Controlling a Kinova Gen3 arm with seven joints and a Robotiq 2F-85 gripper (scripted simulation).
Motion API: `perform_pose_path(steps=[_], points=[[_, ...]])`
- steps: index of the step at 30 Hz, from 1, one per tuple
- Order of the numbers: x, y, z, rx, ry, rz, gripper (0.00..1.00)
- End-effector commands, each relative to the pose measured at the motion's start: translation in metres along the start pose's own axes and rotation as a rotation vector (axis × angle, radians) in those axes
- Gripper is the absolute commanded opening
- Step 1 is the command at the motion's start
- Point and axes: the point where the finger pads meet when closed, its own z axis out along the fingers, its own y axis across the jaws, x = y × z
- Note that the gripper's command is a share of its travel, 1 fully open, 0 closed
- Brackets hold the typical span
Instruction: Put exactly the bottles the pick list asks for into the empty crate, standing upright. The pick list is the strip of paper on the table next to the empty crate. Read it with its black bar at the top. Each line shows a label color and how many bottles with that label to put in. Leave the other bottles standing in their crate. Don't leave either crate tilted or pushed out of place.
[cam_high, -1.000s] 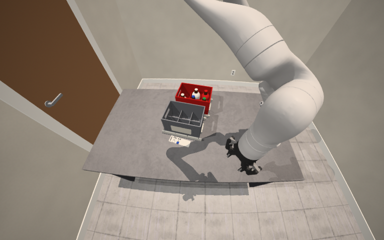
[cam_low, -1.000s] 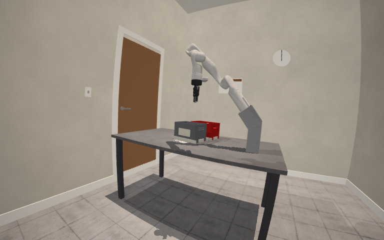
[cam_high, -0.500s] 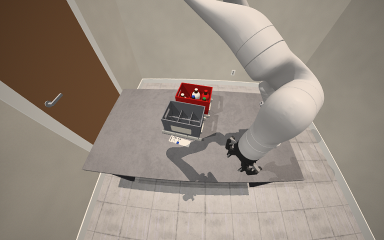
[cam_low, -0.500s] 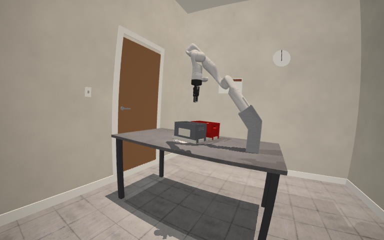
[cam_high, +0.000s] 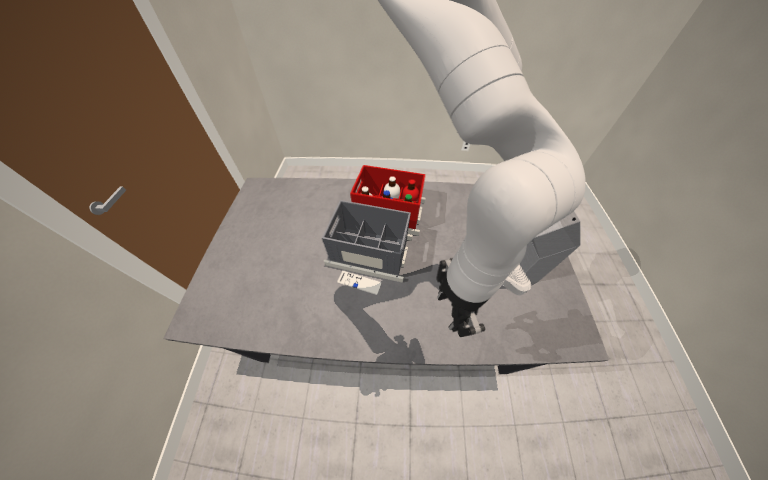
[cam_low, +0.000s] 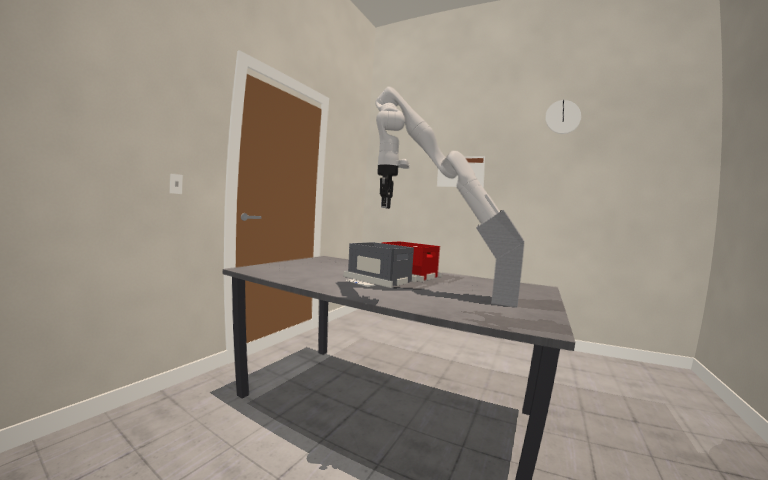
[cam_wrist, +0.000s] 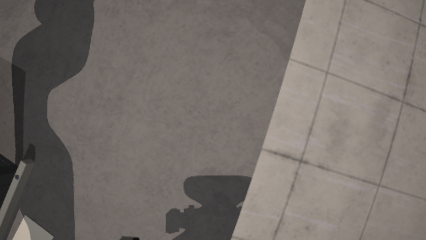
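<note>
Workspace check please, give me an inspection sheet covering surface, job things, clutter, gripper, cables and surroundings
Surface: grey table carrying both crates, arm shadows across it.
Job's things: red crate holds upright bottles; grey crate has bare compartments; pick list lies flat in front of it, print too small to read.
Clutter: nothing seen.
Gripper: gripper is open, holding nothing, pointing down high above the table.
Cables: nothing seen.
Surroundings: brown door, wall clock, tiled floor.
</note>
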Motion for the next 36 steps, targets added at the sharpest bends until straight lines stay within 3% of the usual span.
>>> perform_pose_path(steps=[1,16,36], points=[[-0.009,-0.013,0.005,-0.003,-0.003,0.112,0.67],[-0.044,-0.064,0.024,-0.004,-0.002,0.546,0.67],[-0.092,-0.136,0.050,-0.003,-0.002,0.553,0.67]])
